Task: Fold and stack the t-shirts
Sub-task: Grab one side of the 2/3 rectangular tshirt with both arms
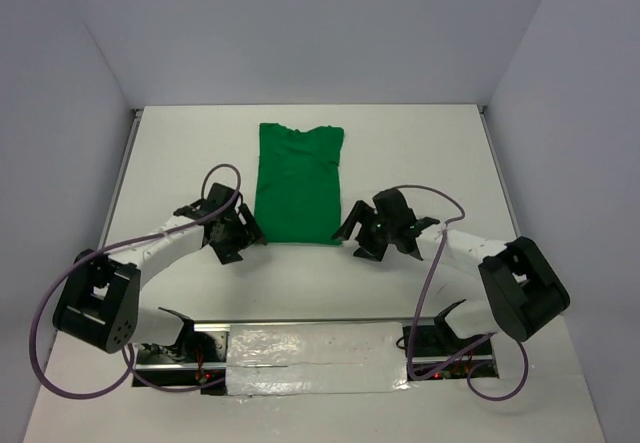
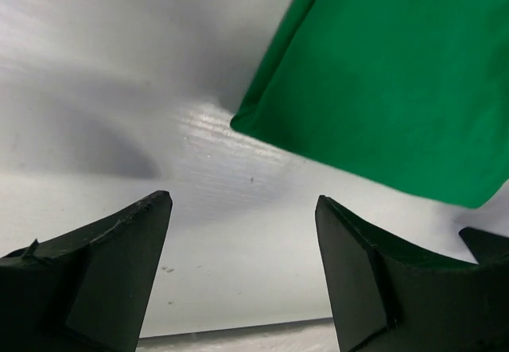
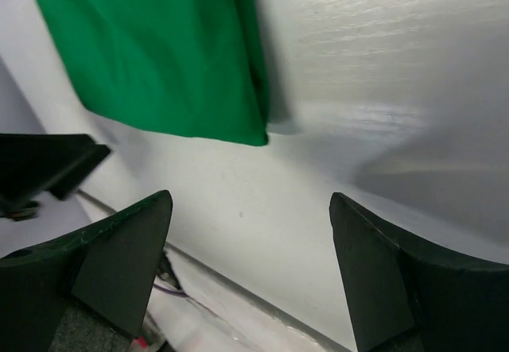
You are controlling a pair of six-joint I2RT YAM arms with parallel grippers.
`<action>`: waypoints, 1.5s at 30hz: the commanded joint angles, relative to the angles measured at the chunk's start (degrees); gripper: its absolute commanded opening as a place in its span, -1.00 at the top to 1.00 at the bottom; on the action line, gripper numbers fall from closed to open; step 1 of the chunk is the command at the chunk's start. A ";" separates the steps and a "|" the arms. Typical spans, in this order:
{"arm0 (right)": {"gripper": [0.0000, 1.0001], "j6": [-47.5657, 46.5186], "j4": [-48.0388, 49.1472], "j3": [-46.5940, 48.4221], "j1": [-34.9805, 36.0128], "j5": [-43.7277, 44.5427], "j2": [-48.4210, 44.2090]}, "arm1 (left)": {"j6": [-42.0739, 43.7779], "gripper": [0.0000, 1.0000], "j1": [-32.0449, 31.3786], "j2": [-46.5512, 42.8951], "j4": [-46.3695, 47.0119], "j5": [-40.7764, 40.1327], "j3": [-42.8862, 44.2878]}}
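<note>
The bright green t-shirt (image 1: 298,181) lies flat on the white table, folded lengthwise into a long narrow rectangle, collar end away from me. My left gripper (image 1: 243,234) is open and empty just off its near left corner, which shows in the left wrist view (image 2: 382,82). My right gripper (image 1: 362,231) is open and empty just off its near right corner, seen in the right wrist view (image 3: 159,58). Neither gripper touches the cloth.
White walls enclose the table on three sides. A shiny taped strip (image 1: 315,358) runs along the near edge between the arm bases. Purple cables (image 1: 440,253) loop beside each arm. The left gripper's fingertip (image 3: 48,165) shows in the right wrist view.
</note>
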 commanded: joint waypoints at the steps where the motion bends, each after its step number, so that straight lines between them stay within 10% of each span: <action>1: -0.72 7.59 12.60 -0.77 0.54 -2.22 0.70 | -2.86 -0.72 -0.16 -2.46 11.25 6.02 -1.50; 21: -0.32 17.80 23.87 -4.99 0.89 -0.72 10.64 | -9.11 -0.04 1.68 3.69 27.52 2.85 -10.99; 32: 0.73 18.95 25.63 -4.47 1.51 -0.11 14.07 | -8.05 0.71 2.38 6.33 27.25 2.06 -10.73; 34: 1.00 18.16 24.75 -4.12 1.60 0.50 13.63 | -7.35 1.00 2.30 6.42 26.12 2.41 -10.03; 45: 1.00 8.05 7.02 -7.19 1.95 2.35 -4.97 | -6.55 1.00 0.02 -9.37 3.90 4.69 -9.58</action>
